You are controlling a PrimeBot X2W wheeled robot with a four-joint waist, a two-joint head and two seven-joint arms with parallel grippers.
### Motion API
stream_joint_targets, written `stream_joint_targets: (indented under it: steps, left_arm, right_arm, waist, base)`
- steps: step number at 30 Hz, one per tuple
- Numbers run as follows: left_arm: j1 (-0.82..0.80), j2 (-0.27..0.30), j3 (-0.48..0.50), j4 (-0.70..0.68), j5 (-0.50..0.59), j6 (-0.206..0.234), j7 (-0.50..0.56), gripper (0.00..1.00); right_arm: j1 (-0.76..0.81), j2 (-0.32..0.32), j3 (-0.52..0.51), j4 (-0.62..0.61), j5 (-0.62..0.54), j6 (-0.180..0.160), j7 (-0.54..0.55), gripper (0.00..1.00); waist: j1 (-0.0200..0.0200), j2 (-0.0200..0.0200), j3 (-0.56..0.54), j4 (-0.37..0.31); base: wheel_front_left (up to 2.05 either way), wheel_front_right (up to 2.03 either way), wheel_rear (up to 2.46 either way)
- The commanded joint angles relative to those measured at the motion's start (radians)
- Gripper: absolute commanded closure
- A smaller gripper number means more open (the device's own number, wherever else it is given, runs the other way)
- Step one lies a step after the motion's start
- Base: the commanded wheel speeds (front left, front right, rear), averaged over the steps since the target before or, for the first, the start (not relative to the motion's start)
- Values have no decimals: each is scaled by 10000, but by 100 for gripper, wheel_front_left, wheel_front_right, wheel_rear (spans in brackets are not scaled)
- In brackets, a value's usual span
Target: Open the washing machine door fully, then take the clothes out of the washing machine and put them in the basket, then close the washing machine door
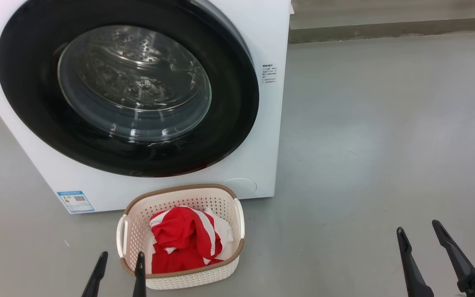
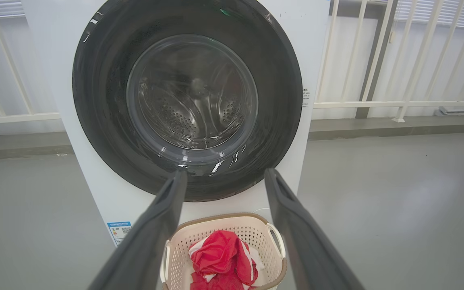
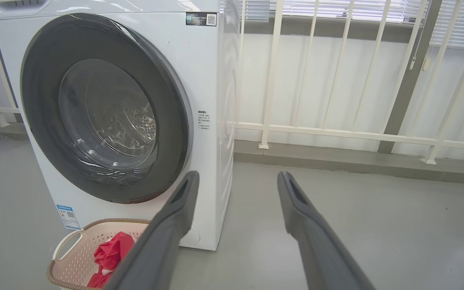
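We found the left gripper (image 1: pixel 122 254) and right gripper (image 1: pixel 418 226) open and empty, the clothes (image 1: pixel 184 239) in the basket (image 1: pixel 179 189) just before the washing machine (image 1: pixel 258 33), and the washing machine door (image 1: pixel 229 103) apparently shut, so we judged only a latch check was left.

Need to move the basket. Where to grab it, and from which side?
Probably the left handle, from above: it is a thin loop standing off the side wall of the basket, with a gap a finger can enter, and the open left gripper hangs right by it.
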Motion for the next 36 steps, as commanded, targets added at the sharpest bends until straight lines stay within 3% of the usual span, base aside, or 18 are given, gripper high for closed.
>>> stream_joint_targets:
  steps: [1,6,7,13,19,36]
  left_arm:
    - [-229,77,375,-228,-71,64,-125,0]
    - [-262,33,412,-257,-169,51,-177,0]
    - [0,-28,43,-14,-85,0,-86,100]
    - [6,-250,-124,661,-151,-5,-65,100]
    - [-75,-263,-18,677,-850,-111,64,100]
    - [-455,-304,287,992,-2815,-513,452,100]
  right_arm:
    - [-238,-178,156,-314,134,-11,17,0]
    - [-271,-178,126,-312,120,-11,26,0]
    - [-2,0,-89,-1,1,0,2,100]
    - [-1,131,-76,772,24,0,2,100]
    - [-164,64,-10,904,792,-1,78,100]
    - [-731,-125,179,1407,2967,-2,302,100]
  waist:
    - [0,0,1,2]
    - [0,0,-20,22]
    - [0,0,-20,22]
    - [0,0,-18,23]
    - [15,0,-8,43]
    - [0,0,72,100]
  base:
    - [0,0,0]
    - [0,0,0]
    - [0,0,0]
    - [0,0,0]
    - [0,0,0]
    - [0,0,0]
